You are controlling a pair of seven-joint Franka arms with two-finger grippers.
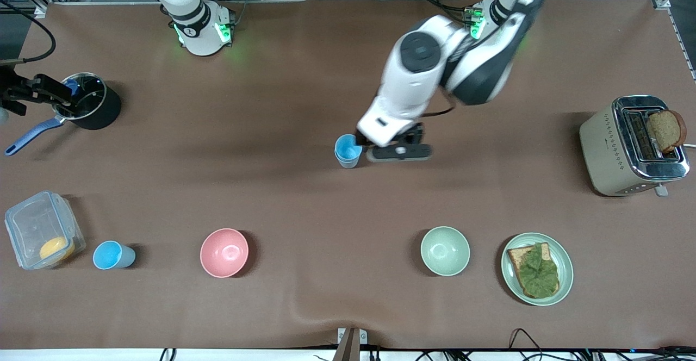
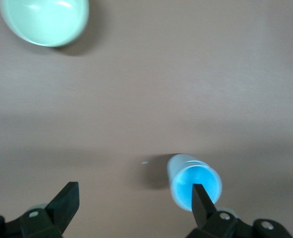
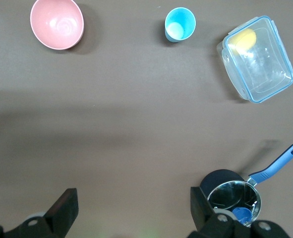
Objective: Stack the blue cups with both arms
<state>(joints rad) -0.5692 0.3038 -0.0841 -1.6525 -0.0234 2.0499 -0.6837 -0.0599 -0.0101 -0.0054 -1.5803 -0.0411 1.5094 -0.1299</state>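
While its jaws stand wide and empty, the left gripper (image 1: 399, 151) hovers just beside the 2 stacked cups (image 1: 347, 151) mid-tabletop; a third cup (image 1: 112, 255) stands between container (image 1: 42, 229) and pink bowl (image 1: 224, 252). Right gripper (image 3: 131, 208) waits over the pot (image 1: 88, 100), jaws wide, empty

- In the front view the left arm's wrist covers part of the left tool (image 1: 399, 151); one finger is partly hidden.
- The stacked blue cups (image 1: 347, 151) have their side toward the left arm partly masked by that wrist.
- The right tool (image 1: 32, 92) is cut by the front view's edge.
- In the left wrist view the pale green bowl (image 2: 44, 20) is cropped.
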